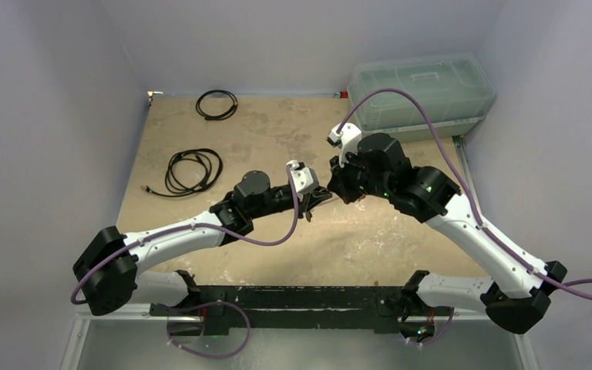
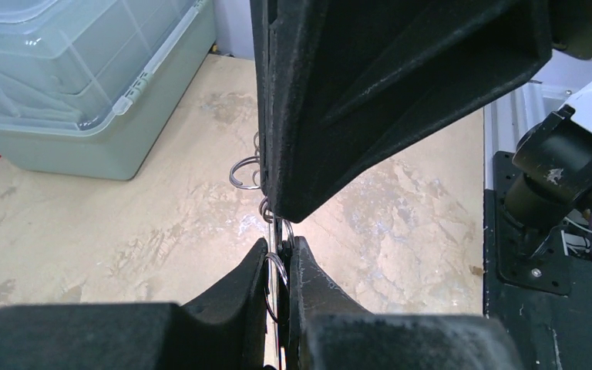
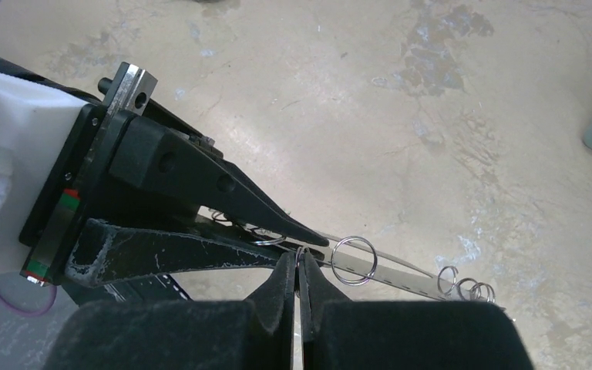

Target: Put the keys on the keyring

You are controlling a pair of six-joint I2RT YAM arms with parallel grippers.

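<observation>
Currently both arms meet tip to tip above the middle of the table (image 1: 277, 139). The overhead view shows only that: left gripper (image 1: 317, 199) and right gripper (image 1: 338, 190) nose to nose, with whatever is between them too small to read. The wrist cams fill that in. On the right wrist cam the keyring (image 3: 401, 275) shows as a flat silver band running out to the right from the left gripper's tips, held above the table surface, with small wire split rings (image 3: 353, 260) threaded on it, one near the grippers and a cluster at the far end. The right fingers (image 3: 281, 281) are pressed together on thin metal at the band, just beside the left's tips. The left wrist cam sees the band edge-on, as a thin vertical strip clamped between the left fingers (image 2: 250, 274), with the right gripper coming down onto its top. Two more wire loops stick out on the left there. Key heads and colours can't be made out in any view. Only the overhead view shows the black cable loop (image 1: 216, 104) and the coiled cord bundle (image 1: 193, 171), both well apart on the left side. The clear plastic bin (image 1: 424, 92) sits at the far right corner.
</observation>
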